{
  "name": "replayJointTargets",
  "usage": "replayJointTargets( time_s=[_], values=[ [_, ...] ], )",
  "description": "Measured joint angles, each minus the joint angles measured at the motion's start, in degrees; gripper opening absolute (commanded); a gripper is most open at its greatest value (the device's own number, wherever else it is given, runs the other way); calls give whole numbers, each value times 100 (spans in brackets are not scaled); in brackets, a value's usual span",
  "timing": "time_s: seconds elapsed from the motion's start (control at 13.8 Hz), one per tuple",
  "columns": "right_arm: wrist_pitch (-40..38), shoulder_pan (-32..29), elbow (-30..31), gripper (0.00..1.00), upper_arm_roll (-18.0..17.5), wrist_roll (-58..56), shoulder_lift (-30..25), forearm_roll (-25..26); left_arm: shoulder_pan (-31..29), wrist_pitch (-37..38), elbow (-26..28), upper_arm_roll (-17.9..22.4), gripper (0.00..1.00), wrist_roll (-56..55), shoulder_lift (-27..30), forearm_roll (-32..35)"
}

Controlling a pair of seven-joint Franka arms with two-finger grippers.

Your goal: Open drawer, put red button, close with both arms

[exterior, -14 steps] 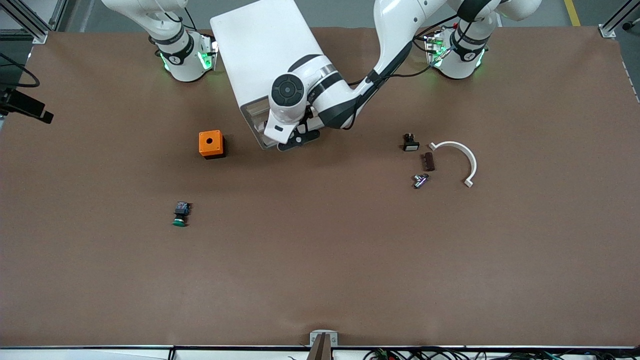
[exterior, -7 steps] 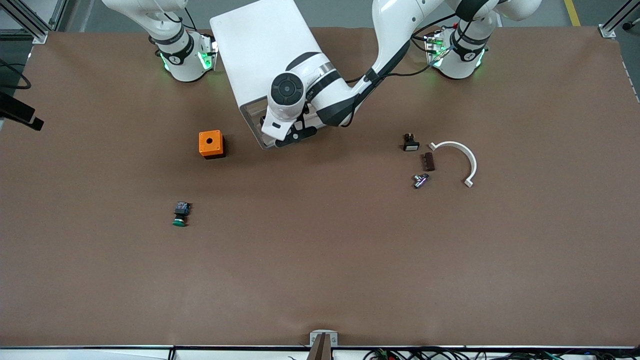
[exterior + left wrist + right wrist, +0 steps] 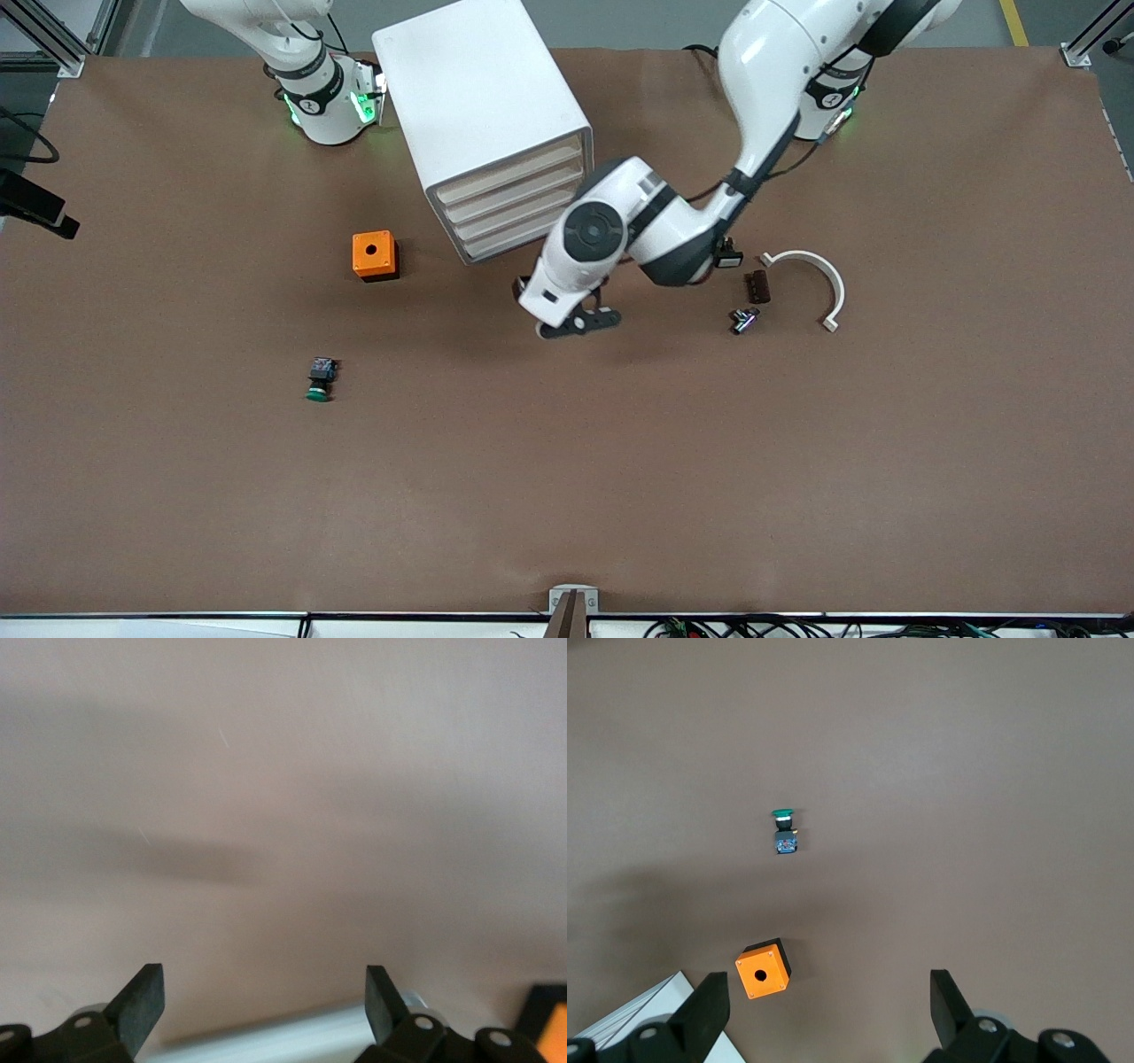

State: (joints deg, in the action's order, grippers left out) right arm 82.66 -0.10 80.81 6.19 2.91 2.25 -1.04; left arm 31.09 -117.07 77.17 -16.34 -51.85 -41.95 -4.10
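Observation:
The white drawer cabinet stands near the robots' bases, and its drawers all sit flush and shut. The red button is hidden in every view. My left gripper hangs open and empty over bare table in front of the drawers; its wrist view shows the left gripper with fingers wide apart and nothing between them. My right gripper is open and empty, high above the table and partly in the front view at its left edge. The right arm's base stands beside the cabinet and the arm waits.
An orange box with a hole sits beside the cabinet, also in the right wrist view. A green-capped button lies nearer the front camera. Toward the left arm's end lie a black switch, a brown piece, a metal part and a white curved piece.
My left gripper has left the cabinet's drawer front and swung out over the table toward the front camera. The drawer fronts, hidden by the arm before, now show shut.

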Motion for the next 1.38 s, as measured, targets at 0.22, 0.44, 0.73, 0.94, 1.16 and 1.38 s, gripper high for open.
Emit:
replayJointTargets(
  time_s=[0.22, 0.44, 0.73, 0.94, 1.16, 1.38],
  values=[
    [25, -5, -24, 100, 4, 0, -1, 0, -536, 45, -10, 9, 100, 965, 103, 272],
    [27, -6, -37, 100, 4, 0, -2, 0, -1109, 263, -13, 4, 100, 1618, 274, 617],
    [28, -6, -39, 100, 5, 0, -2, 0, -1629, 719, -22, 5, 100, 2105, 692, 983],
    [30, -7, -40, 100, 6, 0, -2, 0, -2069, 1022, -22, 102, 100, 2904, 931, 985],
    [30, -7, -42, 100, 6, 0, -3, 0, -2043, 1355, -30, 777, 100, 3801, 1217, 895],
    [31, -7, -43, 100, 6, 0, -2, 0, -1884, 1730, -35, 1628, 100, 4527, 1587, 489]
  ],
)
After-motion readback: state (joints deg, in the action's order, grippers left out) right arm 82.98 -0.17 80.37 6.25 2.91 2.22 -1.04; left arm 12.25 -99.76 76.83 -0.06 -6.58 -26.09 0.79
